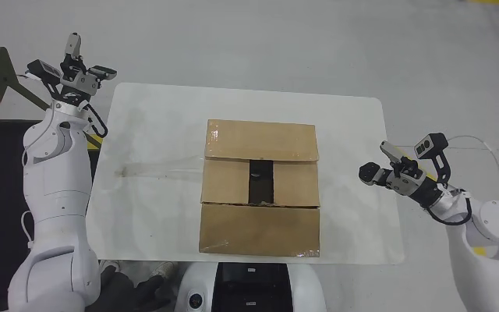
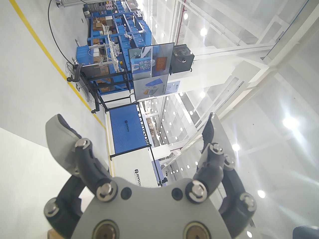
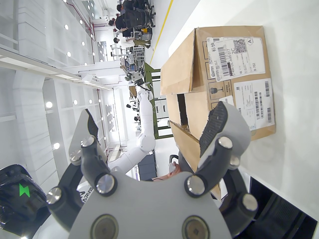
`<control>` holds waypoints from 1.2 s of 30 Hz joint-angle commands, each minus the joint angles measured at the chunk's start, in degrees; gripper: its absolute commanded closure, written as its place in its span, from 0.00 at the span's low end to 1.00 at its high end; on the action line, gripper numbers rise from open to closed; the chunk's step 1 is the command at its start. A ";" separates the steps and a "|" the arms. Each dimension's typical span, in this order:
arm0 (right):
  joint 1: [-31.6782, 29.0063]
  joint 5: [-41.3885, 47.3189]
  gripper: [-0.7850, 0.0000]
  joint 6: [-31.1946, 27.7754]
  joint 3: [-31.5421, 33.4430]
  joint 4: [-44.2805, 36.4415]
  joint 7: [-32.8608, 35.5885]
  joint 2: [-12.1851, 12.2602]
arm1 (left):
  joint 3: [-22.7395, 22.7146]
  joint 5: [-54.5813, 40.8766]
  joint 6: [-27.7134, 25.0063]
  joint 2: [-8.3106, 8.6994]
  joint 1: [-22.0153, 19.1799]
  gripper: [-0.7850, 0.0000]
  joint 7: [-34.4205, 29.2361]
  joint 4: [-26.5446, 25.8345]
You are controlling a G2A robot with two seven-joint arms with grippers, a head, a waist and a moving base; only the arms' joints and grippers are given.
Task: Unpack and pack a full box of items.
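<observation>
A brown cardboard box [image 1: 260, 187] sits in the middle of the white table [image 1: 156, 203]. Its flaps lie nearly closed, leaving a dark gap [image 1: 260, 181] at the centre. In the right wrist view the box [image 3: 224, 80] shows a side with white labels. My left gripper [image 1: 76, 58] is raised off the table's far left corner, open and empty; its fingers [image 2: 62, 135] frame the room beyond. My right gripper [image 1: 373, 173] hovers at the table's right edge, open and empty, level with the box's side [image 3: 154, 123].
The table's right edge [image 1: 390, 195] and far edge border grey floor. Bare tabletop lies on both sides of the box. The left arm [image 3: 145, 130] stands beyond the box in the right wrist view.
</observation>
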 commanded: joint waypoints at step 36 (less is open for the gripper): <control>0.00 0.00 0.00 0.00 0.00 0.00 0.00 0.00 | 2.13 -7.13 1.49 0.71 10.96 0.00 -19.85 -12.00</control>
